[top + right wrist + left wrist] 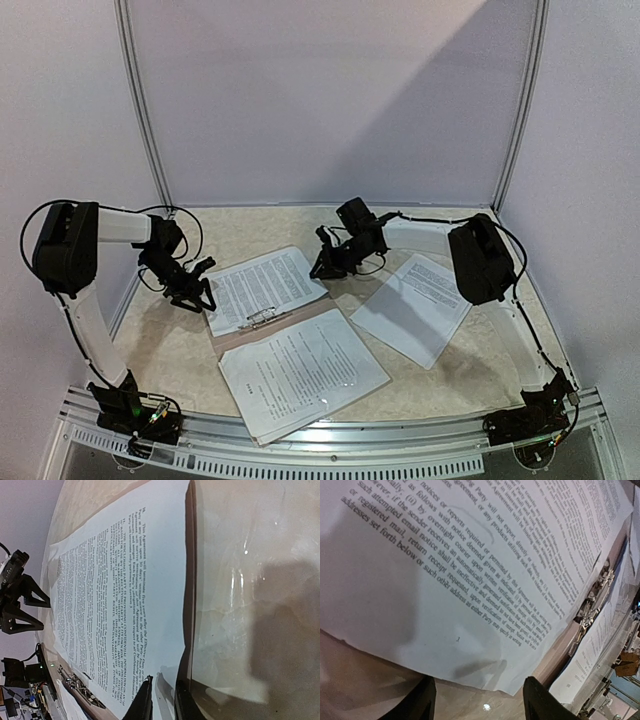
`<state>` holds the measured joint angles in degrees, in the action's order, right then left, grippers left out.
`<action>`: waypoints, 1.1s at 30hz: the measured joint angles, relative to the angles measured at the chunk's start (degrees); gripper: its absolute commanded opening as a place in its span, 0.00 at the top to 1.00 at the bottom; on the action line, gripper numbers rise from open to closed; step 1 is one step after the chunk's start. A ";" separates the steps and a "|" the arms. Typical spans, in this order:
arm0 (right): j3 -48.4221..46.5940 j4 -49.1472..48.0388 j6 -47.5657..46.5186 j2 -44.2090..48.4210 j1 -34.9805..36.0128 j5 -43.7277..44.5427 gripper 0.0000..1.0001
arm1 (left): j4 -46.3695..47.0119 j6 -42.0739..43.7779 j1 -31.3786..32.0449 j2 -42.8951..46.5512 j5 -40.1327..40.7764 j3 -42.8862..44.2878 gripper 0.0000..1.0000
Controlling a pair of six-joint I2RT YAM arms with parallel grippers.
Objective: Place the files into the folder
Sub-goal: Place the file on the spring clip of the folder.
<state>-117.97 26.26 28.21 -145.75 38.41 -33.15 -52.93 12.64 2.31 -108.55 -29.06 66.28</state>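
Folder [275,327], tan and opened flat, lies on a pale marbled worktop [180,350] in front of the two arms. White sheets of small black print cover most of it.

Closest to the arm bases, the near file [300,372] rests on the folder's front half. It is on the base side of both sets of fingers and well apart from them.

Just beyond it, a bare strip of the folder shows, crossed by a silver clip [265,318]. The clip sits between the two sets of fingers and slightly nearer the bases than they are.

A loose file [415,305] lies tilted on the bare worktop, outside the folder, to the right of the right fingers and near them.

Beyond the clip, the far file [262,288] lies on the folder's back half, directly between the two sets of fingers.

The left fingers [200,285] sit just beside this file's left edge. In the left wrist view they are spread wide and released, with nothing between them, and the sheet's edge is just ahead of their tips.

The right fingers [322,265] are at the file's right edge. In the right wrist view they are parted by only a narrow gap, not clenched. The sheet's edge lies in that gap.
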 measured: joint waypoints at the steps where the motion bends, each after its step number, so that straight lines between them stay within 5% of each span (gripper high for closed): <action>1: -0.66 0.35 0.02 -0.31 0.07 0.00 0.84 | 0.00 0.00 0.00 0.00 0.00 0.00 0.38; 18: -4.42 1.42 -0.13 -2.62 0.28 -0.39 0.81 | -0.33 0.59 0.00 0.00 -0.04 -0.09 0.40; 33: -5.40 3.34 -1.75 -2.62 0.33 0.57 0.80 | -2.69 1.31 0.59 -0.02 -1.62 -0.68 0.55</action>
<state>-123.37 29.61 26.46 -148.38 38.74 -32.58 -55.61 13.96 2.90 -108.57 -30.68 65.60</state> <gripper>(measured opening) 0.204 0.478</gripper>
